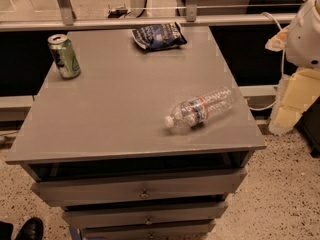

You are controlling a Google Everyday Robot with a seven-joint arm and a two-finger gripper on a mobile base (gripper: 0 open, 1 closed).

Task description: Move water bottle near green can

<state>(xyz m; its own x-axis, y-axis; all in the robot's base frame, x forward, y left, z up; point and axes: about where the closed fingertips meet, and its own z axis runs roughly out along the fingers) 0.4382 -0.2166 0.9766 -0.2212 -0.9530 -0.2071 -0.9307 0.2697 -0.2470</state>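
Note:
The water bottle [200, 110] lies on its side on the grey cabinet top [120, 109], near the front right, its white cap pointing to the front left. The green can [64, 56] stands upright at the back left of the top, far from the bottle. My gripper [289, 115] hangs off the right side of the cabinet, beyond its right edge, below the white arm joint [307, 31]. It is apart from the bottle and holds nothing that I can see.
A dark blue crinkled snack bag [159, 35] lies at the back middle of the top. A metal rail [150, 21] runs behind the cabinet. Drawers [140, 189] sit below the top. A black shoe [30, 229] stands on the floor at the front left.

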